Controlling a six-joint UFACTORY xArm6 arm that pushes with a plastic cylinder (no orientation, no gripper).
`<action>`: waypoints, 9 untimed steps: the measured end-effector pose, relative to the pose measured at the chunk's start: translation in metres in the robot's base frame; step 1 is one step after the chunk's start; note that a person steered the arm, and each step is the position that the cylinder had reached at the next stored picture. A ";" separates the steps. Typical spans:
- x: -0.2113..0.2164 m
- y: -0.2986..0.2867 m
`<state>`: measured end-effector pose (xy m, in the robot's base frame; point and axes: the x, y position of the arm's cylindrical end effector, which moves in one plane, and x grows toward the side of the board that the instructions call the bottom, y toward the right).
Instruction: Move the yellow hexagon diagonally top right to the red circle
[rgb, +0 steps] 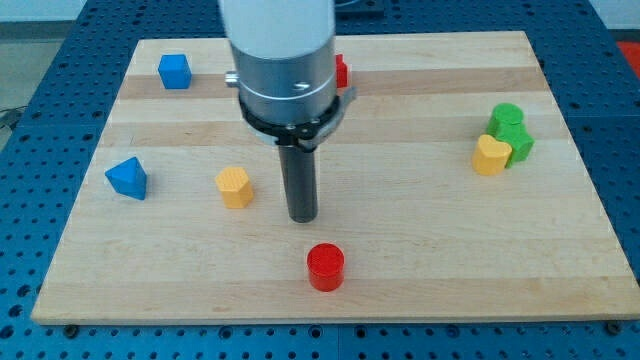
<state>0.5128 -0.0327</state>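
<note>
My tip (303, 216) rests on the wooden board (400, 240), near the yellow hexagon (234, 187) at its ten o'clock. The red circle (325, 267) lies near at the tip's five o'clock, apart from it.

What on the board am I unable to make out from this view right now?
- Red block at the view's top: mostly hidden behind the arm, so its shape is unreadable.
- Two green blocks at the view's right: pressed together behind the yellow heart, shapes unclear.
- My tip: whether it touches the board cannot be told; it stands apart, between the yellow hexagon and red circle.
</note>
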 end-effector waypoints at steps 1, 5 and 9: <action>0.012 -0.061; -0.052 -0.103; -0.081 0.045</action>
<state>0.4316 0.0122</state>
